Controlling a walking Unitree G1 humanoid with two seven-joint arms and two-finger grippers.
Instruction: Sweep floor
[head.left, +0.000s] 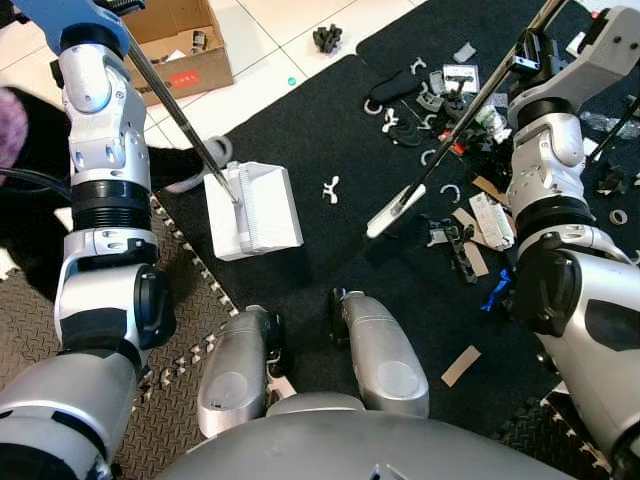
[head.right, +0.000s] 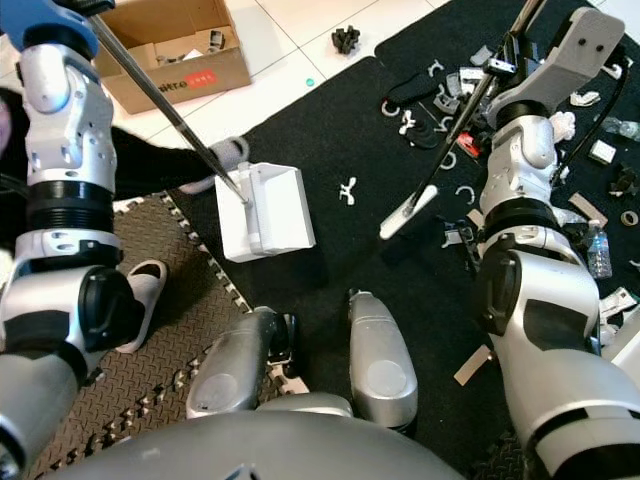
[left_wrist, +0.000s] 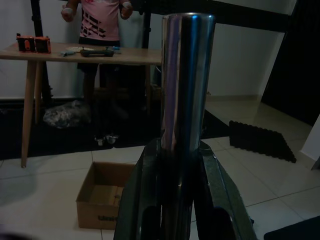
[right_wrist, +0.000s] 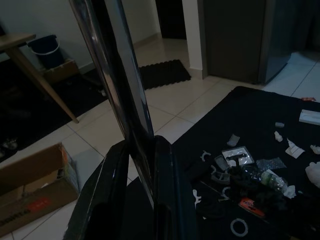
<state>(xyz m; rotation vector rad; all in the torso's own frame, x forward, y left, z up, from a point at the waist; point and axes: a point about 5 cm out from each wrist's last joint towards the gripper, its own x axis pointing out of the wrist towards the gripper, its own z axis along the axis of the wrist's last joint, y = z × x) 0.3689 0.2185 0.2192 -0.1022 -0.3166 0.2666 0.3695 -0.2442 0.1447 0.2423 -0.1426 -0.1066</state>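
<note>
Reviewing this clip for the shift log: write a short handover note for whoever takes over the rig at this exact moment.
Left gripper: shut on the dustpan handle; the white dustpan sits on the black mat.
Right gripper: shut on the broom handle; the broom head rests on the mat, apart from the dustpan.
Done: both tools in hand, nothing visibly collected.
Left: one small white piece lies between the broom head and dustpan; a scatter of debris covers the mat on the robot's right. Sweep it towards the dustpan.
Note: a person stands at a table.
</note>
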